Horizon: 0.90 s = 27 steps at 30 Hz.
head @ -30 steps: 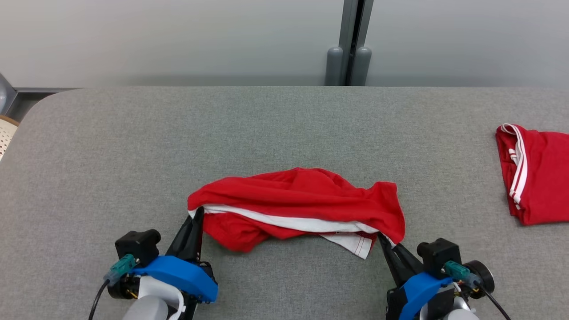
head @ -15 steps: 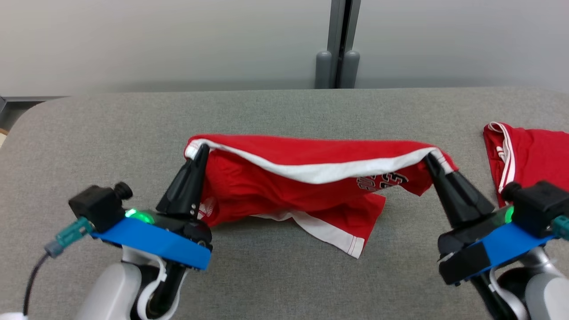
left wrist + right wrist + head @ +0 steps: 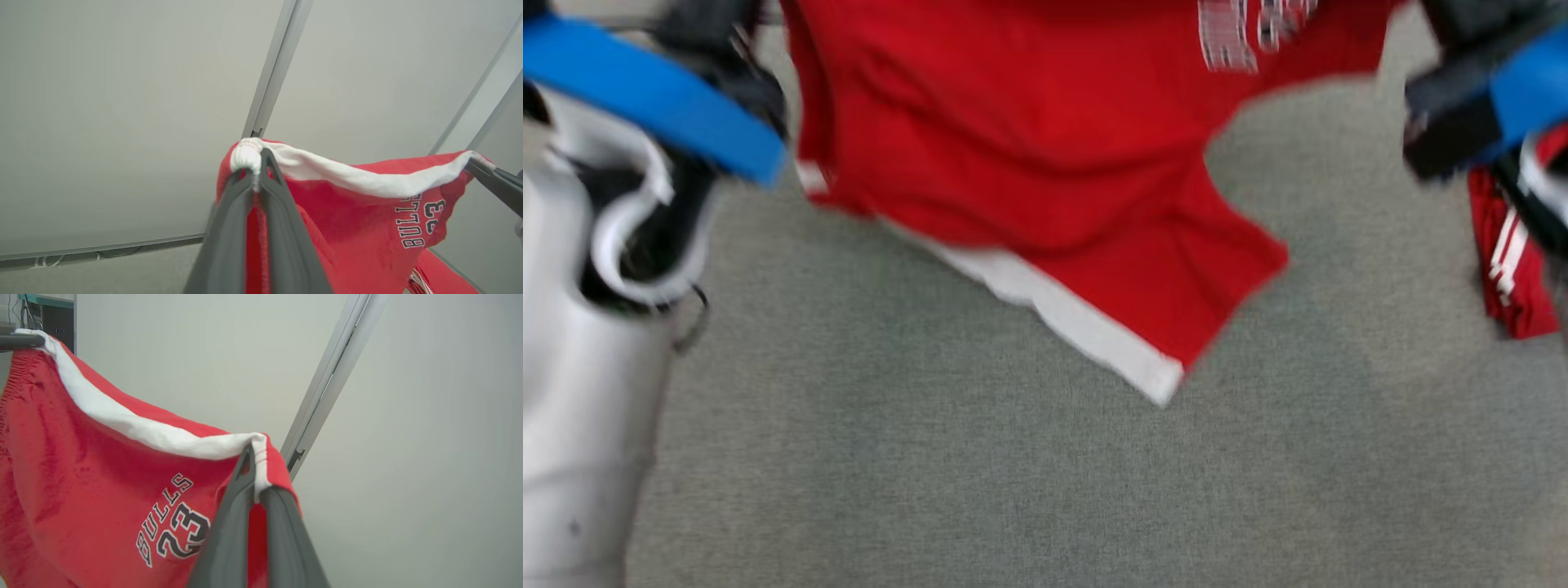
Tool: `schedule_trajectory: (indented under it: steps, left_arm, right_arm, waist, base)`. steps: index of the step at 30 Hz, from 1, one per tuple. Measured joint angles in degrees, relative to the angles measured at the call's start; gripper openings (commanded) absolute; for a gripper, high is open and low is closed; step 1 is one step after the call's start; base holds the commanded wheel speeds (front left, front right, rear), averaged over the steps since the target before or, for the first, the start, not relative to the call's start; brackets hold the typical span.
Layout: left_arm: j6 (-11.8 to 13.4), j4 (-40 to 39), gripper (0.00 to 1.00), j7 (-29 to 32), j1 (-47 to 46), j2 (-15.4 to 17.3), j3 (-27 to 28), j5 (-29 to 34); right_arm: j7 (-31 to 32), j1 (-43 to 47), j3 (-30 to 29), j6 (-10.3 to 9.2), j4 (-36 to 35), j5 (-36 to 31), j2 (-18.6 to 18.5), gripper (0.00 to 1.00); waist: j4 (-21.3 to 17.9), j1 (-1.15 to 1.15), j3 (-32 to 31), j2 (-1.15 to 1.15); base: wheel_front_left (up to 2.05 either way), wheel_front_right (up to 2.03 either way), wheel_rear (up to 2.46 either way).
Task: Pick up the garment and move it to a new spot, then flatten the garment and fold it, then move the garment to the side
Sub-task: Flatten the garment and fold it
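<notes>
The garment [image 3: 1029, 163], red shorts with white side stripes and a red waistband, hangs in the air above the grey table [image 3: 1013, 490], blurred in the head view. In the left wrist view my left gripper [image 3: 256, 163] is shut on the bunched waist end of a white side stripe. In the right wrist view my right gripper [image 3: 255, 469] is shut on the leg-hem end of the stripe, and the garment [image 3: 81, 477] shows its "BULLS 23" print. The stripe stretches between the two grippers and the rest of the garment dangles below. The blue-banded wrists [image 3: 645, 90] sit at the top corners of the head view.
A second red garment with white stripes [image 3: 1507, 261] lies on the table at the right, partly behind my right arm. A pale wall with a vertical metal post [image 3: 269, 81] stands behind the table.
Both grippers have risen and pulled apart, lifting the garment off the table so it hangs spread. The head camera has tilted down, shifting the whole picture.
</notes>
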Motion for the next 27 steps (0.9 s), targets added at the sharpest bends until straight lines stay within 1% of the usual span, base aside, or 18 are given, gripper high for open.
schedule_trajectory:
  steps: [2, 4, 6, 7, 10, 13, 17, 20, 22, 24, 26, 27]
  left_arm:
    - [0.58, 2.63, 0.00, -0.94, -5.30, -0.08, 1.16, 0.83]
    - [0.97, 5.03, 0.00, -2.49, -10.54, 0.27, 1.56, 3.32]
    - [1.30, 7.26, 0.00, -4.30, -15.16, 0.53, 2.00, 5.12]
    - [1.96, 9.54, 0.00, -6.61, -18.69, 0.29, 2.67, 6.46]
    - [2.46, 12.47, 0.00, -10.47, -23.08, -0.12, 3.09, 8.68]
    - [1.93, 14.77, 0.00, -13.58, -24.86, -0.49, 2.85, 9.58]
    - [0.99, 18.14, 0.00, -17.49, -23.59, -0.47, 1.66, 10.95]
    - [0.48, 21.68, 0.00, -20.42, -17.88, -1.80, 0.08, 10.89]
    - [0.11, 24.26, 0.00, -22.27, -13.40, -2.66, -1.48, 10.95]
    - [-0.16, 26.86, 0.00, -23.59, -8.47, -3.43, -2.90, 10.57]
    - [-0.44, 28.95, 0.00, -24.38, -3.72, -3.79, -4.78, 10.46]
    - [-0.54, 29.84, 0.00, -24.77, -1.65, -3.70, -6.23, 11.35]
  right_arm:
    - [-1.91, -7.28, 1.43, 0.00, 3.74, -1.16, 0.29, 0.00]
    - [-5.08, -13.90, 2.01, 0.00, 7.42, -2.93, 0.91, 0.00]
    - [-9.06, -19.77, 2.58, 0.01, 11.13, -5.19, 1.69, 0.00]
    - [-12.76, -24.59, 2.68, 0.01, 14.67, -7.56, 2.31, 0.00]
    - [-17.44, -29.64, 1.87, 0.02, 18.45, -10.83, 3.16, 0.00]
    - [-20.72, -32.34, 0.75, 0.02, 20.84, -13.23, 3.99, 0.00]
    - [-21.65, -30.17, 2.23, 0.03, 24.28, -14.04, 4.15, 0.00]
    - [-20.86, -23.52, 4.10, 0.03, 26.76, -12.68, 3.94, 0.00]
    - [-20.27, -18.00, 5.06, 0.03, 27.82, -10.70, 3.71, 0.00]
    - [-18.87, -12.60, 7.40, 0.03, 28.39, -8.21, 3.25, 0.00]
    - [-17.81, -7.54, 9.43, 0.03, 28.37, -5.45, 2.16, 0.00]
    - [-17.15, -5.38, 10.55, 0.04, 28.27, -3.87, 1.24, 0.00]
  waist:
    - [-0.42, 0.00, 2.58, 0.00]
    - [-0.87, 0.01, 4.97, 0.00]
    - [-1.40, 0.01, 7.11, 0.00]
    - [-1.93, 0.01, 8.83, 0.00]
    - [-2.49, 0.01, 10.31, 0.00]
    - [-2.70, 0.00, 10.40, 0.00]
    - [-3.12, 0.00, 9.95, 0.00]
    - [-3.20, 0.00, 9.17, 0.00]
    - [-3.23, 0.00, 8.40, 0.00]
    - [-3.32, -0.01, 7.37, 0.00]
    - [-3.42, -0.01, 6.17, 0.00]
    - [-3.45, -0.01, 5.50, 0.00]
  base:
    - [0.00, 0.00, 0.00]
    - [0.00, 0.00, 0.00]
    - [0.00, 0.00, 0.00]
    - [0.00, 0.00, 0.00]
    - [0.00, 0.00, 0.00]
    - [0.00, 0.00, 0.00]
    - [0.00, 0.00, 0.00]
    - [0.00, 0.00, 0.00]
    - [0.00, 0.00, 0.00]
    - [0.00, 0.00, 0.00]
    - [0.00, 0.00, 0.00]
    - [0.00, 0.00, 0.00]
